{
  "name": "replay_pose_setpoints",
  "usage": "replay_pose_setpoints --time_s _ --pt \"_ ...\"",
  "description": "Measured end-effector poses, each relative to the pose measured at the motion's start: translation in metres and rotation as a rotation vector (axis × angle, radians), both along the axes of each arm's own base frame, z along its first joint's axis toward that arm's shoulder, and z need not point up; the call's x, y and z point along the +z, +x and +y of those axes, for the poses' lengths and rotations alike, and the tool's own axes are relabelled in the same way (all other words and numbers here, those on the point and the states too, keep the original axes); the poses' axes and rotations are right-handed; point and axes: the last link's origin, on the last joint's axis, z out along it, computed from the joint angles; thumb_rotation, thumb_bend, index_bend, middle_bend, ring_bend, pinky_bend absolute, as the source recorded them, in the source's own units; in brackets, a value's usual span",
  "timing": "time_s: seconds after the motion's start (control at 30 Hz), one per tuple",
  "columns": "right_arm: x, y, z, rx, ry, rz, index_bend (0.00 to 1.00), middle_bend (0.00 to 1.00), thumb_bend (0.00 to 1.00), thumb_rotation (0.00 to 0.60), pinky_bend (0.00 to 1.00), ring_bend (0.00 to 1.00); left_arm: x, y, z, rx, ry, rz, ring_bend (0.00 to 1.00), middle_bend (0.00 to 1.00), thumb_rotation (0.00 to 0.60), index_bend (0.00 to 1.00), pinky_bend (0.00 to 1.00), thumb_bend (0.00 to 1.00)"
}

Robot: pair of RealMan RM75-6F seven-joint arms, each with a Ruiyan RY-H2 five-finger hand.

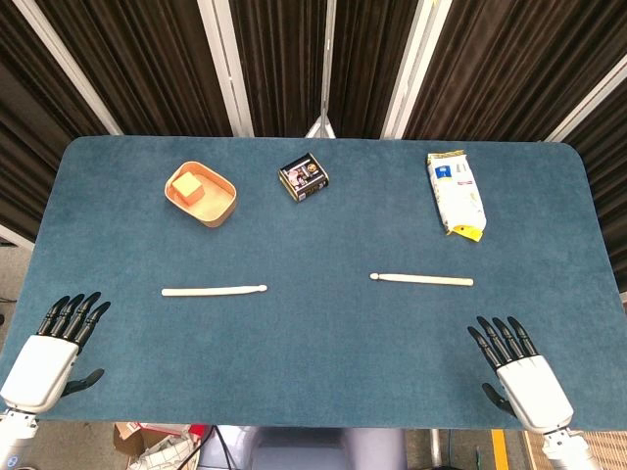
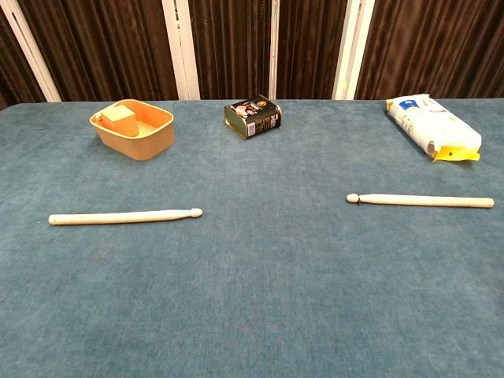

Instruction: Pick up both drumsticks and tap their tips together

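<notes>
Surroundings: an orange bowl [image 1: 202, 195], a dark tin [image 1: 303, 178] and a white packet [image 1: 456, 193] are set along the far side of the table [image 1: 323, 352].
Left drumstick [image 1: 214, 290]: laid flat, to the right of the left hand [image 1: 54, 348], tip inward.
Right drumstick [image 1: 422, 280]: laid flat, ahead of the right hand [image 1: 516, 364].
Hands: fingers spread, nothing held.

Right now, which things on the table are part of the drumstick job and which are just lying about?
For the job:
left drumstick
right drumstick
left hand, open
right hand, open

Lying about:
orange tray holding a yellow block
small dark tin
white packet
</notes>
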Motion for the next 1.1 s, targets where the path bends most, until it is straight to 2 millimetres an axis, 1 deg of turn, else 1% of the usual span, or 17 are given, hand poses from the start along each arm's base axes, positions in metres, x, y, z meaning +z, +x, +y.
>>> replay_pose_setpoints --time_s 0.3,0.33,0.4,0.43,0.47,0.53,0.57,0.6,0.63,0.7,0.73,0.8,0.83,0.87,0.97,1.1 --pt "-0.001 0.001 -0.001 -0.006 0.004 -0.006 0.00 0.00 0.29 0.600 0.01 0.00 0.001 0.000 0.000 -0.001 0.002 -0.002 0.00 0.00 0.600 0.00 0.00 0.07" --pt "-0.001 0.001 -0.002 -0.006 0.002 -0.010 0.00 0.00 0.30 0.600 0.02 0.00 0.001 0.000 0.000 -0.003 0.002 -0.001 0.00 0.00 0.600 0.00 0.00 0.07" --pt "0.000 0.003 -0.003 -0.003 -0.004 -0.015 0.00 0.00 0.29 0.600 0.12 0.01 0.002 0.000 -0.001 -0.004 0.003 0.000 0.00 0.00 0.600 0.00 0.00 0.07" --pt "0.000 0.004 -0.005 0.000 -0.008 -0.020 0.00 0.00 0.30 0.600 0.19 0.04 0.002 -0.001 -0.001 -0.002 0.004 0.000 0.00 0.00 0.600 0.00 0.00 0.07" --pt "0.000 0.005 -0.006 0.003 -0.012 -0.027 0.00 0.00 0.30 0.600 0.28 0.10 0.002 -0.001 -0.001 0.000 0.004 0.000 0.00 0.00 0.600 0.00 0.00 0.07" --pt "0.001 0.009 -0.011 0.014 -0.023 -0.033 0.00 0.00 0.30 0.600 0.44 0.26 0.002 -0.001 -0.001 0.004 0.004 0.000 0.00 0.00 0.600 0.00 0.00 0.07" --pt "0.001 0.010 -0.013 0.020 -0.028 -0.033 0.00 0.01 0.30 0.600 0.54 0.38 0.002 -0.002 -0.001 0.005 0.005 0.000 0.00 0.00 0.600 0.00 0.00 0.07" --pt "0.001 0.012 -0.016 0.026 -0.034 -0.033 0.00 0.02 0.30 0.600 0.62 0.47 0.002 -0.002 -0.001 0.005 0.005 0.000 0.00 0.00 0.600 0.00 0.00 0.07" --pt "0.000 0.014 -0.021 0.035 -0.041 -0.034 0.00 0.04 0.30 0.600 0.67 0.53 0.002 -0.002 -0.001 0.005 0.006 0.000 0.00 0.00 0.600 0.00 0.00 0.07" --pt "-0.001 0.019 -0.030 0.048 -0.051 -0.036 0.01 0.11 0.29 0.600 0.76 0.67 0.003 -0.001 -0.001 0.005 0.009 -0.002 0.00 0.00 0.600 0.00 0.00 0.07" --pt "-0.003 0.023 -0.036 0.054 -0.054 -0.036 0.02 0.13 0.29 0.600 0.78 0.71 0.003 -0.001 -0.001 0.006 0.010 -0.004 0.00 0.00 0.600 0.00 0.00 0.07" --pt "-0.007 0.028 -0.048 0.063 -0.059 -0.032 0.09 0.18 0.29 0.600 0.79 0.77 0.002 0.000 -0.001 0.005 0.010 -0.006 0.00 0.00 0.600 0.00 0.00 0.07" --pt "-0.011 0.033 -0.058 0.067 -0.062 -0.025 0.11 0.20 0.29 0.600 0.80 0.78 0.002 0.000 0.000 0.004 0.010 -0.004 0.00 0.00 0.600 0.00 0.00 0.07" --pt "-0.012 0.035 -0.062 0.068 -0.062 -0.022 0.15 0.22 0.29 0.600 0.80 0.78 0.002 0.000 0.000 0.002 0.010 -0.002 0.00 0.00 0.600 0.00 0.00 0.07" --pt "-0.022 0.044 -0.083 0.057 -0.064 -0.002 0.22 0.26 0.29 0.600 0.80 0.79 0.001 0.000 0.000 0.000 0.010 0.003 0.00 0.00 0.600 0.00 0.00 0.07" --pt "-0.037 0.055 -0.112 0.018 -0.070 0.028 0.27 0.28 0.29 0.600 0.80 0.79 0.002 -0.001 0.000 0.006 0.010 -0.001 0.00 0.00 0.600 0.00 0.00 0.07"
